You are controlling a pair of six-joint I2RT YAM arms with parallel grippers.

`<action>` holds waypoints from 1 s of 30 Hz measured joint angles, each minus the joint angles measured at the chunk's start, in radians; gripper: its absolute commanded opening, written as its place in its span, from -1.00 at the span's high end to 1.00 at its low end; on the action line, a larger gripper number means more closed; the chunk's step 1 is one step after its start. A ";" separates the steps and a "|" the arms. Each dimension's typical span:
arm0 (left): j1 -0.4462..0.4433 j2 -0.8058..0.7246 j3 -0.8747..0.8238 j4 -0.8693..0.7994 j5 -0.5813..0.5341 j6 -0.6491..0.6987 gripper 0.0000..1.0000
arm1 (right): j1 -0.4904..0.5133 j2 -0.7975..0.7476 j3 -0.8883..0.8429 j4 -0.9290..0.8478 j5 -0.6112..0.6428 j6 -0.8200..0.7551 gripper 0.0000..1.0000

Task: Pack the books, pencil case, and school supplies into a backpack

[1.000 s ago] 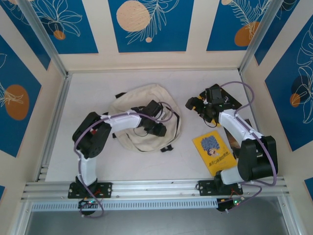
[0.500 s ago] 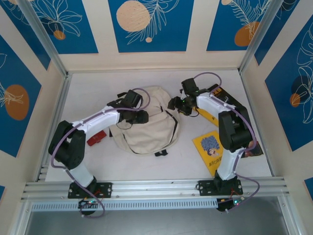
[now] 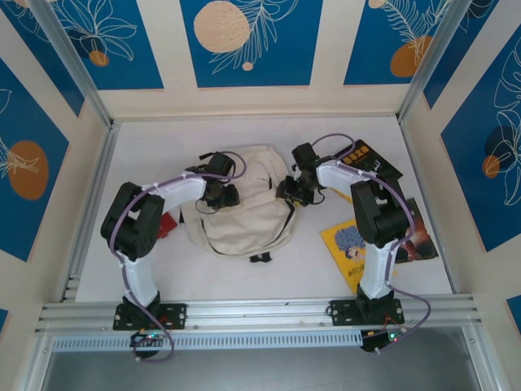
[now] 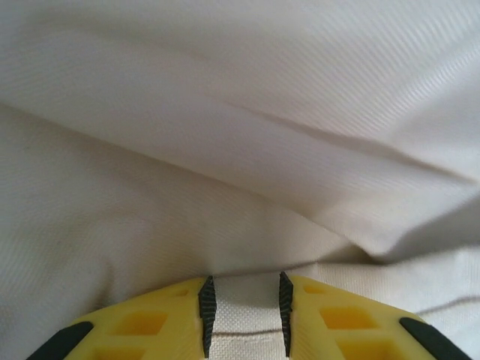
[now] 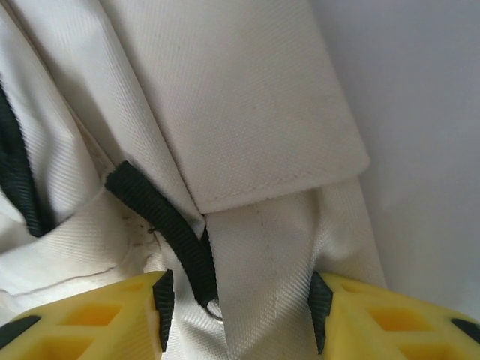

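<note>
The cream backpack (image 3: 248, 213) lies flat mid-table. My left gripper (image 3: 221, 194) is at its upper left, and in the left wrist view my left gripper (image 4: 245, 304) is part open over the backpack's canvas (image 4: 225, 150). My right gripper (image 3: 291, 194) is at the bag's right edge. In the right wrist view my right gripper (image 5: 240, 304) stands open astride a flat cream strap (image 5: 262, 255) and a black webbing loop (image 5: 161, 214). A yellow book (image 3: 348, 247), a black book with orange lettering (image 3: 373, 159) and a dark brown book (image 3: 417, 236) lie to the right.
A small red object (image 3: 167, 224) lies just left of the backpack, beside the left arm's elbow. Walls with metal posts close in the table on three sides. A metal rail (image 3: 260, 314) runs along the near edge.
My right gripper has moved left from the black book to the backpack's right edge, its jaws narrowing. My left gripper shifted on the bag's upper left and narrowed a little; the bag's shape changed.
</note>
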 measured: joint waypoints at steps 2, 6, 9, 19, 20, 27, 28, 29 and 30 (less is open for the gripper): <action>0.021 0.028 0.036 -0.003 0.000 0.008 0.37 | 0.021 -0.026 -0.039 0.018 -0.021 0.021 -0.03; 0.066 0.082 0.113 -0.002 0.000 0.033 0.33 | 0.098 -0.072 -0.097 0.049 -0.079 0.065 -0.04; 0.086 0.111 0.160 0.001 0.000 0.057 0.20 | 0.148 -0.085 -0.111 0.060 -0.110 0.092 -0.11; 0.068 -0.035 0.148 -0.045 0.076 0.109 0.02 | 0.039 -0.241 -0.150 0.097 -0.090 0.128 -0.19; 0.056 -0.061 0.138 -0.047 0.085 0.109 0.03 | 0.031 -0.241 -0.150 0.100 -0.090 0.128 -0.17; -0.107 -0.126 0.099 -0.056 0.144 0.099 0.13 | -0.011 -0.212 -0.150 0.108 -0.090 0.150 0.05; -0.130 -0.123 0.095 -0.059 0.144 0.094 0.14 | -0.021 -0.209 -0.150 0.112 -0.096 0.154 0.06; -0.152 -0.118 0.095 -0.062 0.144 0.087 0.16 | -0.030 -0.206 -0.151 0.116 -0.100 0.158 0.07; -0.172 -0.112 0.095 -0.061 0.144 0.080 0.17 | -0.040 -0.201 -0.151 0.121 -0.104 0.161 0.08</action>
